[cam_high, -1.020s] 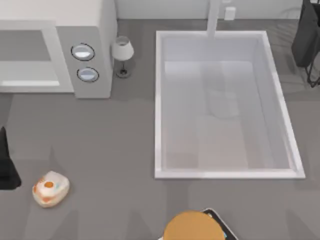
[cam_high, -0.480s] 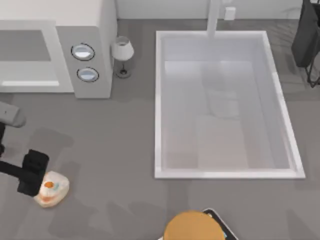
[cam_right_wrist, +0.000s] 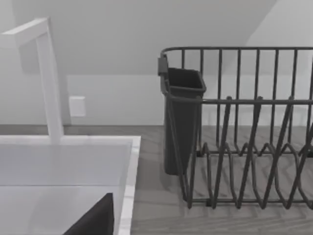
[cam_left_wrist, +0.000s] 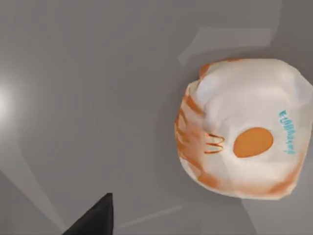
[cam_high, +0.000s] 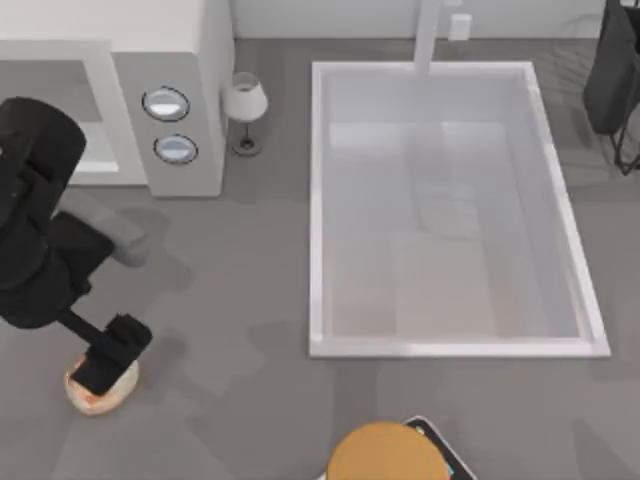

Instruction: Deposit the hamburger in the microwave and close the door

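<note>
The hamburger [cam_high: 92,396], a cream-white lump with orange patches, lies on the grey table at the front left. My left gripper [cam_high: 108,362] hovers right over it and covers most of it from above. In the left wrist view the hamburger [cam_left_wrist: 247,128] sits off to one side of a dark fingertip [cam_left_wrist: 94,219], with no contact showing. The white microwave [cam_high: 200,60] stands at the back left with two dials [cam_high: 166,103]. My left arm hides part of its white-framed grey front, and I cannot tell the door apart there. A dark fingertip [cam_right_wrist: 95,218] of my right gripper shows near the sink.
A large white sink basin [cam_high: 316,210] with a faucet [cam_high: 428,35] fills the middle right. A small glass [cam_high: 244,108] stands beside the microwave. A tan-orange disc [cam_high: 385,455] lies at the front edge. A dark dish rack [cam_right_wrist: 244,147] stands at the back right.
My left arm has swung in from the table's left edge, and its gripper has come over the hamburger. The hamburger has stayed where it was.
</note>
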{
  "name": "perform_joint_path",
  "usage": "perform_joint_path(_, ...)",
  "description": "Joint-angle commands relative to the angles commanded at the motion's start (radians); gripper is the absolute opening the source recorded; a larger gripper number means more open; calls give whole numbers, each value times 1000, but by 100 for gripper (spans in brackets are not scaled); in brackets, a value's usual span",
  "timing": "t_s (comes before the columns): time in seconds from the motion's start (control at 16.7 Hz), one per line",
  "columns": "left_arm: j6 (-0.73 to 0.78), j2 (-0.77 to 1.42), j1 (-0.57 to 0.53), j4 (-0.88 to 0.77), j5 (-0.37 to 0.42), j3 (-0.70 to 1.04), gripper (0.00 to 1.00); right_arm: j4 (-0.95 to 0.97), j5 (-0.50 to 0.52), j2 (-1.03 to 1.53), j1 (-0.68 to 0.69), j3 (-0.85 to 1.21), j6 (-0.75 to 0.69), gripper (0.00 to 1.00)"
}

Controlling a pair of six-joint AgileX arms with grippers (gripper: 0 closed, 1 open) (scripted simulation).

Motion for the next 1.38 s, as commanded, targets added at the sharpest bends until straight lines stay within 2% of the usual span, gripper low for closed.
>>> perform_joint_path(0.24,30,112,-21,-64,1,81,100,0,0,0,0,0,0,100)
perform_joint_path(0.6,31,114,-17,-61,0,79,100,0,0,0,0,0,0,100)
perform_joint_path(0.78,34,152,-19,11,1,41,100,0,0,0,0,0,0,100)
perform_joint_path(1.08,36,263,-19,240,1,-64,100,0,0,0,0,0,0,100)
perform_joint_path(1.38,37,288,-19,277,1,-86,100,0,0,0,0,0,0,100)
